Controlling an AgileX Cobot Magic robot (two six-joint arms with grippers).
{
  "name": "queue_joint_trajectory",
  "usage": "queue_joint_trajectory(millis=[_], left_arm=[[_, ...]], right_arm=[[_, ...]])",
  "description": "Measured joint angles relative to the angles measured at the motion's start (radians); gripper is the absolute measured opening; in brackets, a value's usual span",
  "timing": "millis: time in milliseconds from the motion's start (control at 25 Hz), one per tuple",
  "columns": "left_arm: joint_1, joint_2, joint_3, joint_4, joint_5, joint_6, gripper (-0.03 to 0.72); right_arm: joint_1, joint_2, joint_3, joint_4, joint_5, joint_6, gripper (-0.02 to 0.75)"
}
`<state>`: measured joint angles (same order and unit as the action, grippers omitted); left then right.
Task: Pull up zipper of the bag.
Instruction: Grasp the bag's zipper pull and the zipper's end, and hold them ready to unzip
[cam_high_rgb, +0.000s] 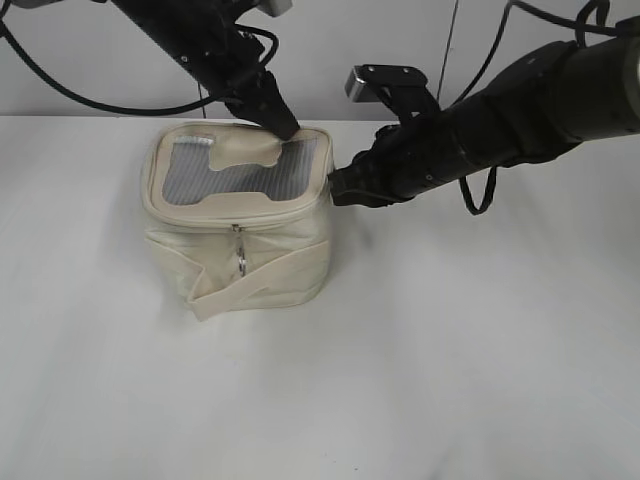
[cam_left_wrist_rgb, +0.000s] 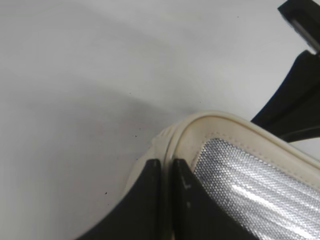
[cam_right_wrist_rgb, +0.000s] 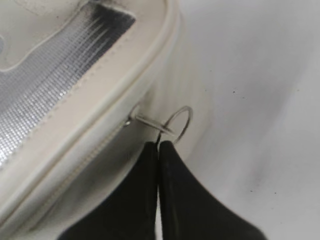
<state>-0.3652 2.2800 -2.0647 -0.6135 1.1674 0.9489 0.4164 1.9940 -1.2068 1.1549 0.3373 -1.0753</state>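
Bag (cam_high_rgb: 238, 222) sat on bench (cam_high_rgb: 450, 360), centre-left. Right gripper (cam_right_wrist_rgb: 159, 145) at bag's 3 o'clock, closed on zipper (cam_right_wrist_rgb: 100, 145) ring pull (cam_right_wrist_rgb: 176, 125). Left gripper (cam_left_wrist_rgb: 166, 165) closed, pressing rim at 12 o'clock.

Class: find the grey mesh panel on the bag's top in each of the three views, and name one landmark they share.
Exterior: mesh panel upper left of centre.
Left wrist: lower right.
Right wrist: upper left.
Shared landmark: the cream rim bordering it.
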Motion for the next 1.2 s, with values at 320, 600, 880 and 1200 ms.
queue_joint_trajectory(millis=[320, 600, 880, 1200], left_arm=[[0.0, 0.0, 0.0, 0.004, -0.011, -0.049, 0.027], [-0.001, 0.0, 0.0, 0.005, -0.013, -0.074, 0.027], [-0.001, 0.0, 0.0, 0.005, -0.014, -0.077, 0.027], [-0.001, 0.0, 0.0, 0.007, -0.015, -0.077, 0.027]], right_arm=[[-0.025, -0.122, 0.159, -0.011, 0.028, 0.008, 0.008], [-0.028, -0.182, 0.21, 0.042, 0.025, -0.018, 0.04], [-0.028, -0.105, 0.134, 0.155, 0.014, -0.09, 0.418], [-0.028, 0.007, 0.044, 0.232, 0.014, -0.166, 0.41]])
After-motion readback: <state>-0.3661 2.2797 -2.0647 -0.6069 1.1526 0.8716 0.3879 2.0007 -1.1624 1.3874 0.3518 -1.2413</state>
